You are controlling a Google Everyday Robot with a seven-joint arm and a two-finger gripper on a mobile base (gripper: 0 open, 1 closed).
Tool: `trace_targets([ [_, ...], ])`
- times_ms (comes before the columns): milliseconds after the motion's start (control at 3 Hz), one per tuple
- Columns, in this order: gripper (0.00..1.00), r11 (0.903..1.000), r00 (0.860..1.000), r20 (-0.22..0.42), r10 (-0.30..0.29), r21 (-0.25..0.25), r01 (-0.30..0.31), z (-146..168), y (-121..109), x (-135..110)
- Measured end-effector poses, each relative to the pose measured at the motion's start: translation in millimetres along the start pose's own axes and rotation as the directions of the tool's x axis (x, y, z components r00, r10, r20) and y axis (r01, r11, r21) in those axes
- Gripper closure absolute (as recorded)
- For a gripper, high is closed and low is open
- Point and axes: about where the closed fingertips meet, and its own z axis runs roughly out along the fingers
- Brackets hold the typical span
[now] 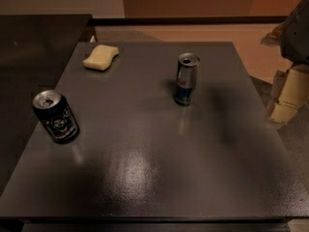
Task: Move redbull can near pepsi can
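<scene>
The redbull can, tall, slim, silver and blue with a silver top, stands upright on the dark table, right of centre toward the back. The pepsi can, shorter, wider and dark with a round whitish emblem, stands near the table's left edge. The two cans are far apart. My gripper is at the right edge of the view, beyond the table's right side, well to the right of the redbull can and touching nothing.
A yellow sponge lies at the table's back left. A second dark surface stands to the left of the table. A tan floor and wall lie behind.
</scene>
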Motion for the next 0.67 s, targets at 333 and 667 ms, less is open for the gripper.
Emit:
trace_targets([
  [333, 0.0, 1.0, 1.0, 0.003, 0.002, 0.004, -0.002, -1, -1, -1],
  [667, 0.0, 0.9987, 0.995, 0.087, 0.05, 0.004, -0.051, 8, -10, -14],
])
